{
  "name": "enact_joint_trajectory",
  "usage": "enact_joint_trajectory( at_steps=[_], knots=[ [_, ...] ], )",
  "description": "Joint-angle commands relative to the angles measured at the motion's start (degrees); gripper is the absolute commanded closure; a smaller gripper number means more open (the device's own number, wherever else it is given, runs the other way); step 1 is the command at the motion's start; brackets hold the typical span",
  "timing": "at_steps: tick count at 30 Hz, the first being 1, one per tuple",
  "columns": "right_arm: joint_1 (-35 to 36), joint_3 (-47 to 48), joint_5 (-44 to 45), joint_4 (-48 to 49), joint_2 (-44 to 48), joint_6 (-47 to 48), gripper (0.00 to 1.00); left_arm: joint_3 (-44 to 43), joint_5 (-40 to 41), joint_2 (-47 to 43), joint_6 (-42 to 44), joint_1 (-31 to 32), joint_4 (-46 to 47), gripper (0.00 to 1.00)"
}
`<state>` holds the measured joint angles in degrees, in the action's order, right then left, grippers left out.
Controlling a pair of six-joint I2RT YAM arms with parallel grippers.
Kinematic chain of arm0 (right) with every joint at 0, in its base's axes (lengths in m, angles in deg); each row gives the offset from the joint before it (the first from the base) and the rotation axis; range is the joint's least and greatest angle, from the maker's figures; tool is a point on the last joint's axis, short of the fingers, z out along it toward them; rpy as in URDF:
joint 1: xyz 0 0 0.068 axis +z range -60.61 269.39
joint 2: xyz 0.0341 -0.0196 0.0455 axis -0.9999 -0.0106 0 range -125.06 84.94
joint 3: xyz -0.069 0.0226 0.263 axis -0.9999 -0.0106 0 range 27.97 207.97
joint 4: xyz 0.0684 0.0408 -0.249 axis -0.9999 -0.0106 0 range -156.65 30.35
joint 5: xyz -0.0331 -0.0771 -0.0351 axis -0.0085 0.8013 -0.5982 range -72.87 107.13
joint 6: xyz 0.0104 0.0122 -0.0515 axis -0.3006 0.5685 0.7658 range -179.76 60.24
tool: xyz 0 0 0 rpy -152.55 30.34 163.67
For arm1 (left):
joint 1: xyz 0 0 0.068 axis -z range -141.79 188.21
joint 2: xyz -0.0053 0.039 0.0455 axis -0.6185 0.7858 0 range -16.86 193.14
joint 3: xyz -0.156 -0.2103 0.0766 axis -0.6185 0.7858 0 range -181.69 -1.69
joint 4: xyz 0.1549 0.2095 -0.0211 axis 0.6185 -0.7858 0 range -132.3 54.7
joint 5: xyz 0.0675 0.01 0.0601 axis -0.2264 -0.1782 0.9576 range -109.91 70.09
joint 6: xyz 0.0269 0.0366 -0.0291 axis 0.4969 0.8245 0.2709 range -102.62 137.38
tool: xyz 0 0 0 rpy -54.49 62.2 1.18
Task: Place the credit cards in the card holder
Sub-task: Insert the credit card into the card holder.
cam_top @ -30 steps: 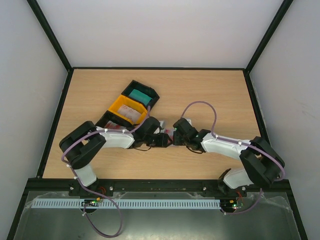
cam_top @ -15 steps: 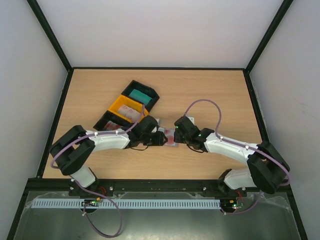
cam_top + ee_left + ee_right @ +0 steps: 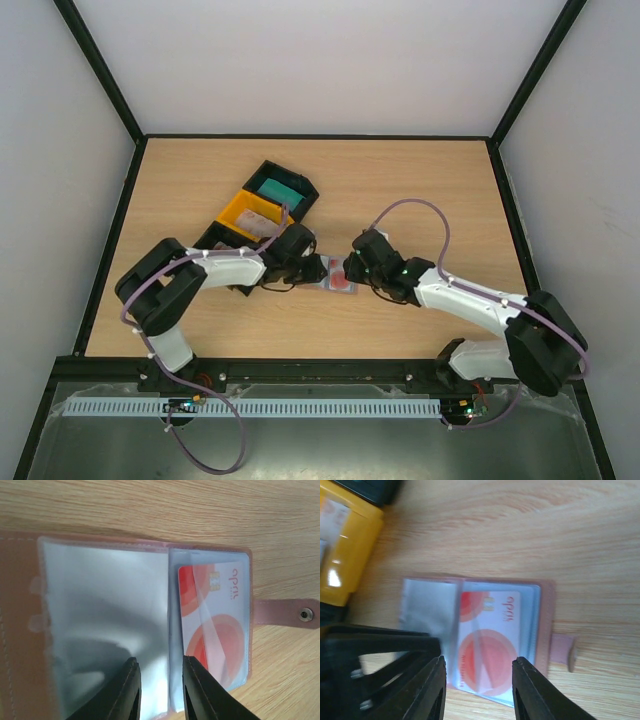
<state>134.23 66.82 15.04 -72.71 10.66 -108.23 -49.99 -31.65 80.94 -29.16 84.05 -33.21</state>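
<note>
Since the left gripper is now a little farther back toward the trays than a second ago, the holder shows more plainly in the top view. It lies open on the counter between the two arms. One red-and-white card sits inside the clear sleeve on the strap side of the holder.

Both jaws are narrower than they were a second ago. The left ones stand close with a thin gap at the edge of a clear leaf, and I cannot tell if they pinch it. The right gripper is open above the card and holds nothing.

I judge that this card is placed. More cards seem to wait in the trays, so the task is only partly done.
</note>
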Motion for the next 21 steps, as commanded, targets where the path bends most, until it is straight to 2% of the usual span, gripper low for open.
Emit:
enact_joint_trajectory(
  at_steps=[1, 8, 21],
  knots=[
    [-0.19, -0.65, -2.01, 4.91, 3.79, 1.33, 0.63, -2.38, -4.59, 3.19, 1.65, -1.11, 1.26, 0.73],
    [-0.27, -0.30, -2.17, 4.32, 0.87, 0.30, 0.63, -5.51, -7.17, 6.01, 2.70, -1.94, 0.97, 0.85],
    [-0.22, -2.12, -1.30, 5.43, -3.67, -4.70, 0.72, -5.63, -9.96, 9.02, 2.61, -2.14, 2.20, 0.88]
  ],
)
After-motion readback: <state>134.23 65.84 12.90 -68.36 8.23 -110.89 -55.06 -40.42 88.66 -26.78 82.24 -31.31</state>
